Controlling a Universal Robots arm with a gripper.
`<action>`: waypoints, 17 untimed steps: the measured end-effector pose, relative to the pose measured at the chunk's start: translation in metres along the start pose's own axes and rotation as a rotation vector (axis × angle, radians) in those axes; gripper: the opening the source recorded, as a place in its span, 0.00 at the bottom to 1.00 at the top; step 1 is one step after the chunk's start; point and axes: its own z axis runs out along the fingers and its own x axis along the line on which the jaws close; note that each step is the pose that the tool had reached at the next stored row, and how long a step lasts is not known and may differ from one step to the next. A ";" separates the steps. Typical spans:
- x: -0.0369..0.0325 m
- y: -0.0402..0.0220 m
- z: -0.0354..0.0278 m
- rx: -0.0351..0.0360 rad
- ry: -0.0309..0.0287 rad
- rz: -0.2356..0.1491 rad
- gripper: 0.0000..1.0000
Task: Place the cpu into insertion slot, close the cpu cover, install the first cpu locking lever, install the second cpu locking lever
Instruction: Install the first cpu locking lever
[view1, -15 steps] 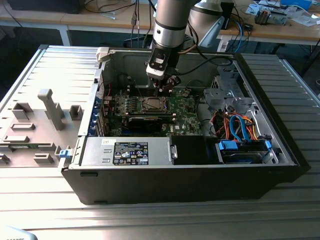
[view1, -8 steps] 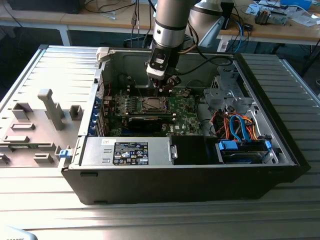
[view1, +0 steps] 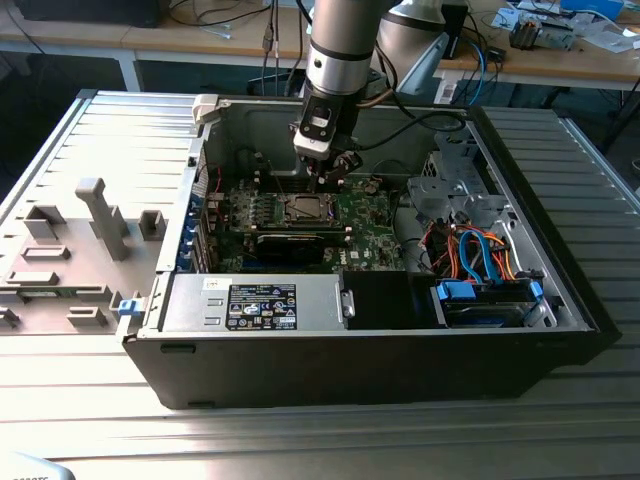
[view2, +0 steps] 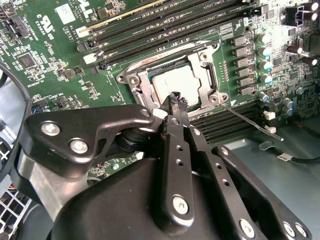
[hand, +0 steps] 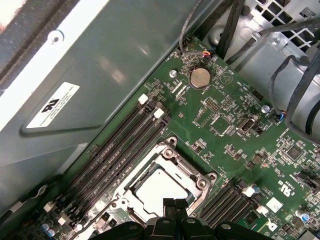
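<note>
Cpu (view2: 174, 81), a small flat square chip with a silvery-grey metal top, sits in the square silver-rimmed insertion slot (view1: 305, 208) on the green motherboard (hand: 235, 145). We see it lying flat, top up, no long axis, edges parallel to the long black memory slots (hand: 117, 150). The thin silver frame-shaped cpu cover (view2: 143, 86) lies down around it. A thin metal lever rod (view2: 250, 122) juts out from one socket corner. The black gripper (view2: 177, 98) hovers at the socket edge, fingers pressed together, nothing between. The open black computer case (view1: 400, 360) holds the board.
</note>
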 end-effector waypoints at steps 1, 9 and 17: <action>0.0000 0.0000 0.0000 0.0001 0.0000 -0.001 0.11; 0.0000 0.0000 0.0000 0.0004 -0.0005 -0.012 0.11; 0.0000 0.0000 0.0000 0.0009 -0.0012 -0.023 0.11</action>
